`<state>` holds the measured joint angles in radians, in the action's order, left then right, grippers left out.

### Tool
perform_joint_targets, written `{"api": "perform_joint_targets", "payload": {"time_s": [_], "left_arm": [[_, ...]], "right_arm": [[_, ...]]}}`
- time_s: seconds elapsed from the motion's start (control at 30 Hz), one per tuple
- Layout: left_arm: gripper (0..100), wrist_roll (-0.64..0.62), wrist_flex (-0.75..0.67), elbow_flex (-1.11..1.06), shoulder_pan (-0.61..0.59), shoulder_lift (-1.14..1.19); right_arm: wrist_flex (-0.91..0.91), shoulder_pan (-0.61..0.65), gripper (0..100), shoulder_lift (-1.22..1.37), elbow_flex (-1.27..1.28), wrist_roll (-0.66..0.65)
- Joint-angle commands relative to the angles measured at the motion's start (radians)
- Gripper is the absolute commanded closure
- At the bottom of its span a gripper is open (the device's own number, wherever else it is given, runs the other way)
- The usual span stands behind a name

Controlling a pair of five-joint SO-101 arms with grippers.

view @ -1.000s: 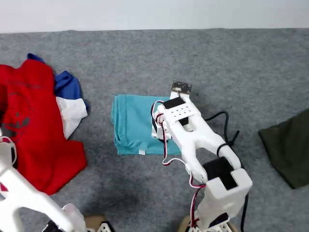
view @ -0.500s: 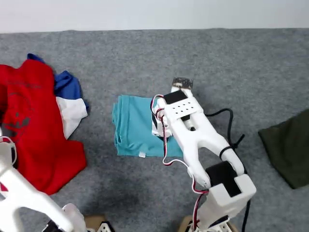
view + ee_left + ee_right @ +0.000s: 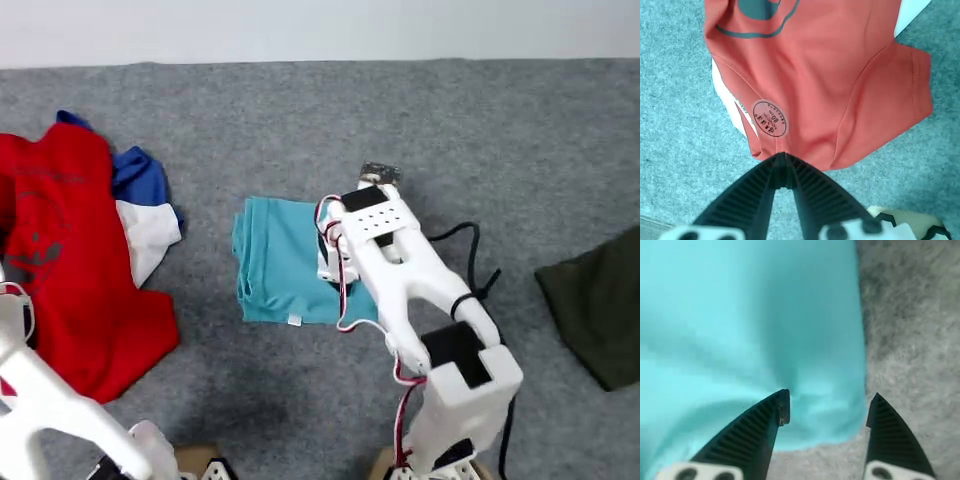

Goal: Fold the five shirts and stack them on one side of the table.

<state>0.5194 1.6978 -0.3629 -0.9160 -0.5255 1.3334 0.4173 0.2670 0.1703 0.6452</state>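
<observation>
Shirts lie spread over the grey desk (image 3: 300, 120), and the teal shirt (image 3: 275, 262) sits folded at its middle. The right end effector (image 3: 830, 407) is open at the teal shirt's edge, one finger on the cloth and the other over the desk just beside it. Well apart from the teal shirt, the red shirt (image 3: 70, 250) overlaps a blue shirt (image 3: 140, 175) and a white shirt (image 3: 150, 235). The left end effector (image 3: 782, 159) is closed, tips together at the red shirt's hem. A green shirt (image 3: 600, 300) lies well apart on the teal shirt's opposite side.

Grey carpet (image 3: 300, 110) runs back to a white wall (image 3: 300, 30).
</observation>
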Motion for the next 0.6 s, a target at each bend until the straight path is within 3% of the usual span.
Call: {"api": "perform_joint_targets", "payload": {"time_s": [0.0,0.33,0.57], "left_arm": [[100,0.003,0.005,0.005,0.008,-0.023],[100,0.003,0.005,0.004,0.008,-0.023],[100,0.005,-0.046,-0.062,0.008,-0.025]], "right_arm": [[-0.027,-0.039,73.6,0.024,-0.037,0.005],[-0.056,-0.013,75.6,0.096,-0.037,-0.009],[-0.028,-0.008,99.1,0.094,-0.068,-0.095]]}}
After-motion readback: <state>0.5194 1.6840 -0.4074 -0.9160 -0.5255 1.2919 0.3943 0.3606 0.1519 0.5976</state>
